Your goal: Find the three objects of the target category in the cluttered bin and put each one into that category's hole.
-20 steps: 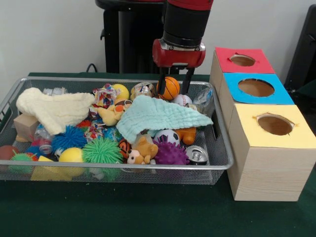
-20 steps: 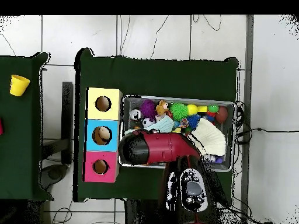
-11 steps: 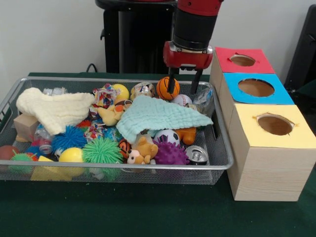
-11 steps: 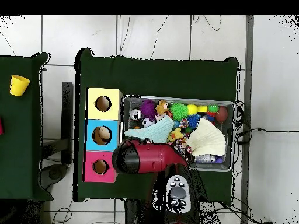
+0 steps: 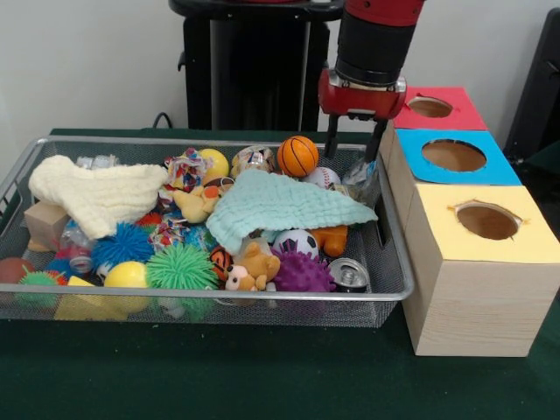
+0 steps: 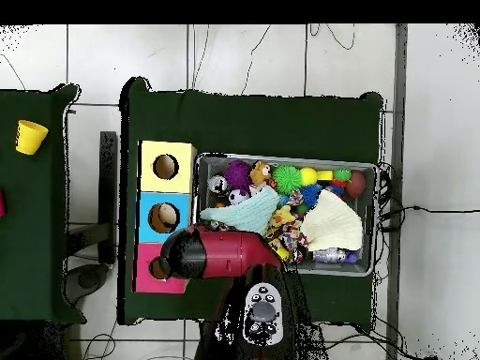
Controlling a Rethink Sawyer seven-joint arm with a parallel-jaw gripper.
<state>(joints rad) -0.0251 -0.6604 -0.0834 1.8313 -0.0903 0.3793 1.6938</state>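
Observation:
My gripper hangs open and empty over the far right corner of the wire bin, right beside the red box. An orange basketball rests in the bin just left of the fingers, apart from them. A baseball and a soccer ball lie nearby, around a teal cloth. In the overhead view the red arm covers the gripper and reaches over the edge of the red box.
A blue box and a yellow box stand in a row with the red one, each with a round hole on top. The bin also holds a cream cloth, spiky balls, plush toys and a can.
The gripper has moved right and slightly up, away from the basketball toward the red box. The basketball stayed in the bin.

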